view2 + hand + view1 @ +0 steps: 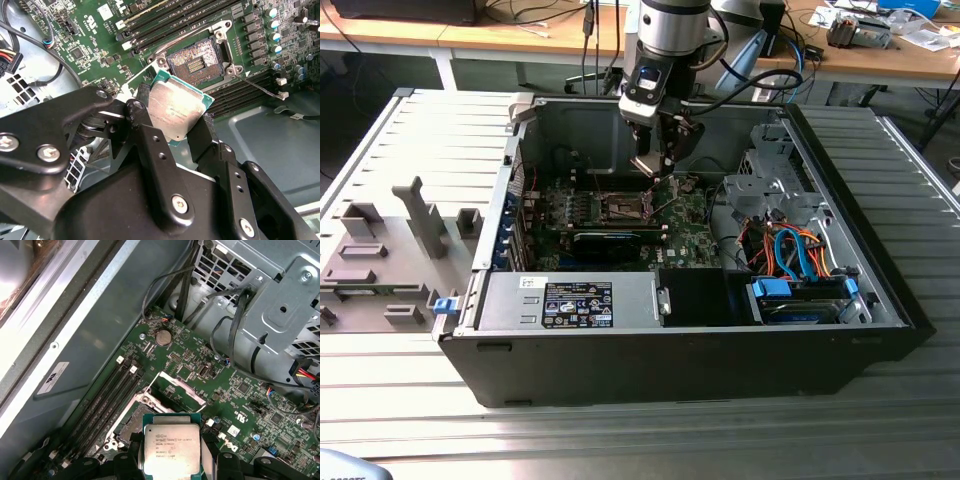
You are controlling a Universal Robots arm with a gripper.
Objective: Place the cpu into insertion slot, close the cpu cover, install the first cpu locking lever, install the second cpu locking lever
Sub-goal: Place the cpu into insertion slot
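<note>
**A:** What does the exterior view show?

**B:** An open black computer case [650, 370] lies on a slatted metal table [620, 440]. The arm reaches down into it. Its gripper [658, 168] hangs just above the green circuit board [685, 240], beside the insertion slot [622, 207]. A grey labelled box [570, 300] sits along the case's near wall, and blue and orange cables [790, 250] lie towards the exterior view's right.

**A:** And the second wrist view?

**B:** Here the gripper [172, 125] is seen close up. Its two black fingers [150, 137] are closed partway, pinching the cpu [175, 110] by opposite edges. The silver plate is tilted and held in the air. It is near the insertion slot [197, 62] but off to one side, not touching it. The slot's brownish centre lies uncovered.

**A:** And the first wrist view?

**B:** The cpu [172, 450] faces the camera, clamped between the fingertips [225, 465]. Part of the insertion slot [131, 424] shows beyond it. The cpu cover [189, 392] seems to stand raised at the slot's far edge. Black cables [225, 335] hang past a grey metal cage [280, 310].
</note>
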